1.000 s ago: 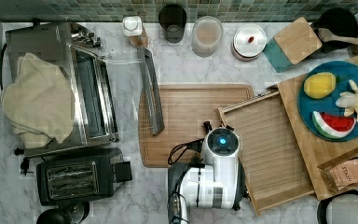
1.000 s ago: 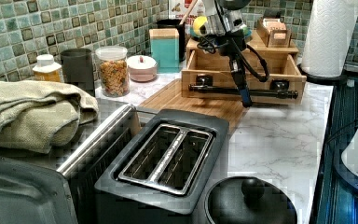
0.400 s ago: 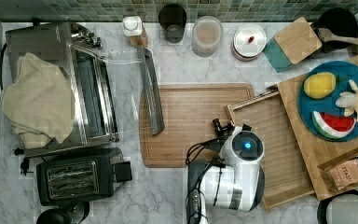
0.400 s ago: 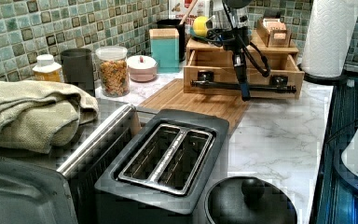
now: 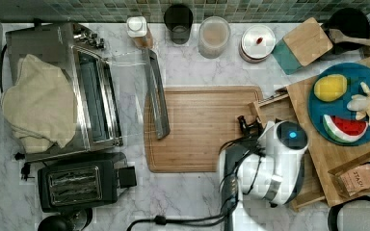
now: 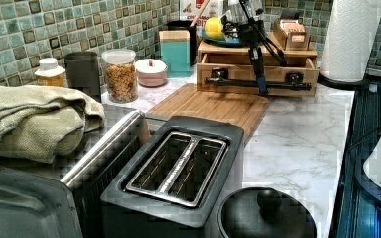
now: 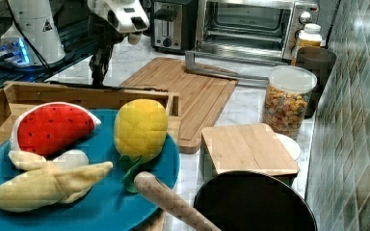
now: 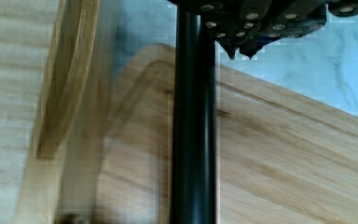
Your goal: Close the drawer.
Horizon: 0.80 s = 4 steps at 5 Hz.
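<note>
- Wrist view, nearest: the black bar handle (image 8: 193, 135) of the drawer runs under the gripper; whether the fingers grip it or only press it cannot be told.
- Left view: the gripper (image 6: 261, 89) meets the handle (image 6: 258, 84) on the drawer (image 6: 258, 75) front, which stands only slightly out of the wooden cabinet (image 6: 258, 49), beyond the cutting board (image 6: 211, 106).
- Top view: the drawer (image 5: 272, 107) lies mostly under the cabinet top bearing a blue plate (image 5: 339, 84).
- Judgement: a light, rigid wooden tray on plain runners; push squarely at mid-handle, or it may skew and bind.
</note>
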Each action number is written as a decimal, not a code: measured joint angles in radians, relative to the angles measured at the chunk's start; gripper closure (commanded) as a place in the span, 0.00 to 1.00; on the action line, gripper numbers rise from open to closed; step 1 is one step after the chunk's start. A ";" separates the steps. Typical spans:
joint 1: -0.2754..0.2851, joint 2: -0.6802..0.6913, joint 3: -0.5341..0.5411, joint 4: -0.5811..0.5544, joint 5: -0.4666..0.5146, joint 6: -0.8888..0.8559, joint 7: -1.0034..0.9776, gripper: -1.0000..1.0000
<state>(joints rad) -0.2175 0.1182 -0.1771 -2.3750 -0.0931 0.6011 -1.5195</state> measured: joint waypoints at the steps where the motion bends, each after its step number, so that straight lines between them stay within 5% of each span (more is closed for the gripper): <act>1: -0.031 0.096 -0.036 0.119 0.088 -0.032 -0.073 1.00; 2: -0.078 0.166 -0.051 0.205 0.137 -0.024 -0.084 1.00; 4: -0.094 0.178 -0.053 0.225 0.088 0.024 -0.086 1.00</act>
<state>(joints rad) -0.3113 0.2961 -0.2305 -2.1504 -0.0051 0.6255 -1.6055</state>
